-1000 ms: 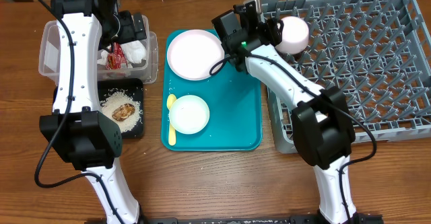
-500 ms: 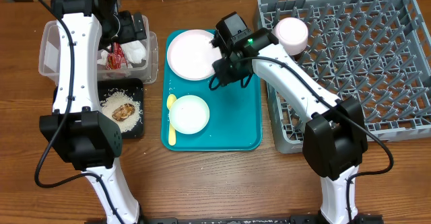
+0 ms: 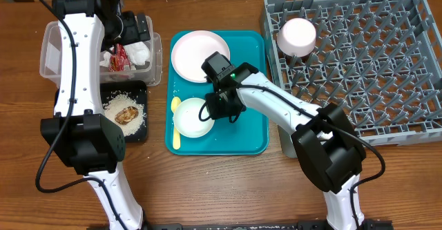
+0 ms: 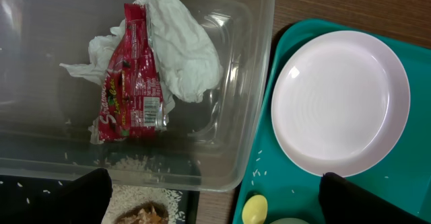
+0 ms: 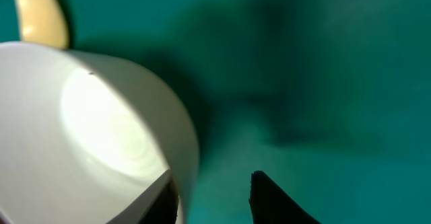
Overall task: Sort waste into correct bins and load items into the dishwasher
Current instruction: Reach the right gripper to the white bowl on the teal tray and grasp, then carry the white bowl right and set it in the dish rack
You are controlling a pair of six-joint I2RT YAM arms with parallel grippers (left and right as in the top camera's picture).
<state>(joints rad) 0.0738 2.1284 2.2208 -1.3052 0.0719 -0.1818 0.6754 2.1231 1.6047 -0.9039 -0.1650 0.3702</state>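
Observation:
My right gripper (image 3: 217, 107) (image 5: 212, 190) is open and straddles the right rim of a pale bowl (image 3: 192, 117) (image 5: 101, 116) on the teal tray; one finger is inside the bowl, the other outside. A yellow spoon (image 3: 175, 123) (image 5: 40, 12) lies left of the bowl. The pink plate (image 3: 199, 56) (image 4: 340, 103) sits at the tray's back. A second pale bowl (image 3: 297, 36) rests in the grey dish rack (image 3: 373, 71). My left gripper (image 3: 137, 31) (image 4: 215, 204) is open and empty above the clear tub (image 3: 62, 50) (image 4: 259, 83), which holds the red wrapper (image 3: 117, 57) (image 4: 131, 83) and white paper (image 3: 139, 50) (image 4: 182, 49). No cup shows.
The black tray (image 3: 141, 135) in front of the tub holds rice (image 3: 114, 106) (image 4: 135, 197) and a brown lump (image 3: 127, 115). The teal tray (image 3: 242, 130) lies between the bins and the rack. A few rice grains lie on the teal tray.
My right gripper left the pale bowl in the rack and moved down-left across the teal tray to the rim of the other bowl. The left arm has not moved.

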